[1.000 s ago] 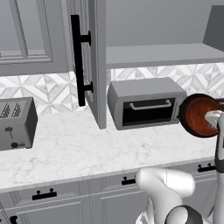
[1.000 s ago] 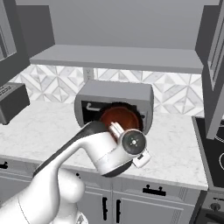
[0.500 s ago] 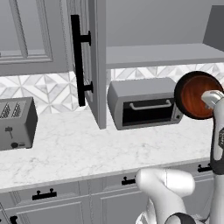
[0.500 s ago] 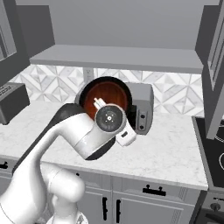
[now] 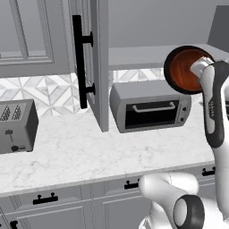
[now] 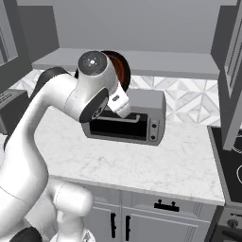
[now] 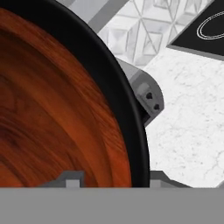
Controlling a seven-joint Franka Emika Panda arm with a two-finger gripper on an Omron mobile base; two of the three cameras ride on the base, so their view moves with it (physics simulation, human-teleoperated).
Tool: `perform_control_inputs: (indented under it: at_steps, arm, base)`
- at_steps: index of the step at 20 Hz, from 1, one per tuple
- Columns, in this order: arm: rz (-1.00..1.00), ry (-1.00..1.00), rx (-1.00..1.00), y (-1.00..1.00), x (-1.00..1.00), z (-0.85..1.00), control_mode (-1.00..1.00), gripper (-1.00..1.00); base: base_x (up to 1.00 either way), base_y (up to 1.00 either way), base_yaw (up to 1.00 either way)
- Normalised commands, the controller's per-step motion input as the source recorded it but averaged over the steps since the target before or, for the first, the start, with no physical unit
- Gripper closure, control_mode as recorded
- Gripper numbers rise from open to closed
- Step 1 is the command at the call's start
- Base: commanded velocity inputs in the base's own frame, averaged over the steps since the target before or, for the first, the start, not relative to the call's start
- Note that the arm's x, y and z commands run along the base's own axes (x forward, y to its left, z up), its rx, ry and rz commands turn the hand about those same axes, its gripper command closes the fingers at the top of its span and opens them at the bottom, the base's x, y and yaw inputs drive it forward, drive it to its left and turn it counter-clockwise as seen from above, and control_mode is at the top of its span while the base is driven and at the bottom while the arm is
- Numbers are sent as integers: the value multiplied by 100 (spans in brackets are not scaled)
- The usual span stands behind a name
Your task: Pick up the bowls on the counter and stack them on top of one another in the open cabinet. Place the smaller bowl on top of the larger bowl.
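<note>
Fingers clamped on the rim of the larger bowl (image 5: 184, 70), judged from the way it hangs on edge at the wrist, the tips themselves being hidden; gripper (image 5: 199, 68) at upper right of the left base view, level with the shelf of the open cabinet (image 5: 134, 56); bowl tipped, its reddish-brown hollow (image 7: 52, 113) facing the hand camera; toaster oven (image 5: 150, 105) below on the counter (image 5: 89, 150). The bowl should be levelled before lowering, carried in over the shelf edge and clear of the cabinet door (image 5: 99, 62); a tilted release would likely let it roll.
</note>
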Motion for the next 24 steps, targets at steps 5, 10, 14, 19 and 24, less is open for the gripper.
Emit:
perform_control_inputs:
  at_steps: [5,10,14,19,24]
  arm:
    - [-12,15,9,13,90,80,-100,100]
    - [-8,7,5,10,54,9,-100,100]
    - [0,0,0,0,34,-25,-100,100]
    - [-3,0,0,0,69,-18,-100,100]
    - [-6,1,2,0,87,-4,-100,100]
  base:
    - [0,0,0]
    - [0,0,0]
    - [0,0,0]
    - [0,0,0]
    - [0,0,0]
